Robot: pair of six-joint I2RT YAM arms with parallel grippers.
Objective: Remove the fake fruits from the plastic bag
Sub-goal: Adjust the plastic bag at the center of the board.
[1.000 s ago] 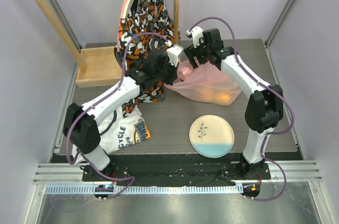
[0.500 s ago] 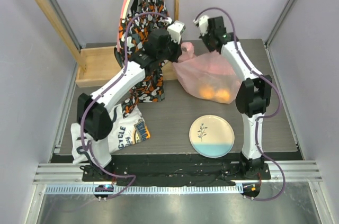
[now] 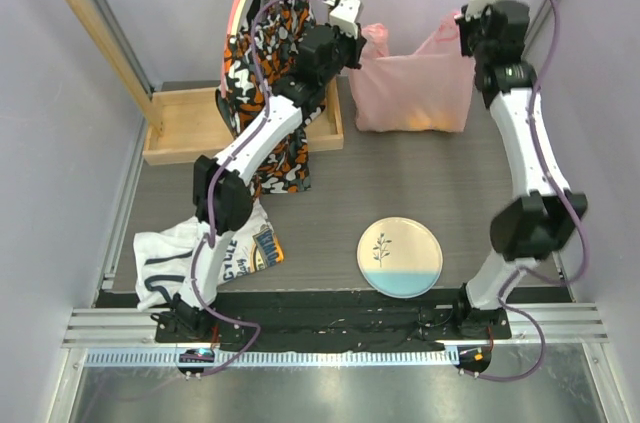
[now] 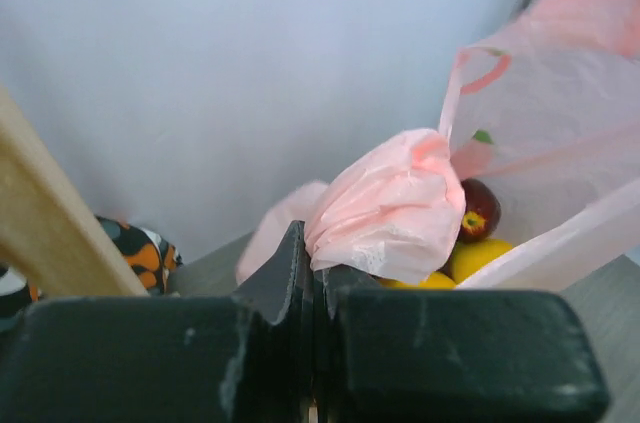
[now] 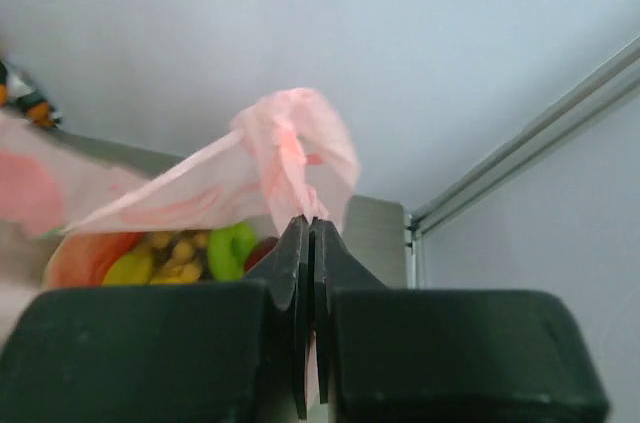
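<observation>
Left fingers [image 4: 275, 288] and right fingers [image 5: 288, 261] both pinch handles of the bag [image 3: 415, 93]. Thin, floppy, slippery stuff. I'd grab its bottom to dump the light fruits [image 4: 478, 211].

White tubular arms [image 3: 262, 133] with black joints trail purple cables [image 3: 277, 5]. The left gripper [image 4: 306, 248] and right gripper [image 5: 308, 231] are matte black.

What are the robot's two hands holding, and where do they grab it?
The bag. The left gripper pinches one bunched handle, and the right gripper pinches the other.
</observation>
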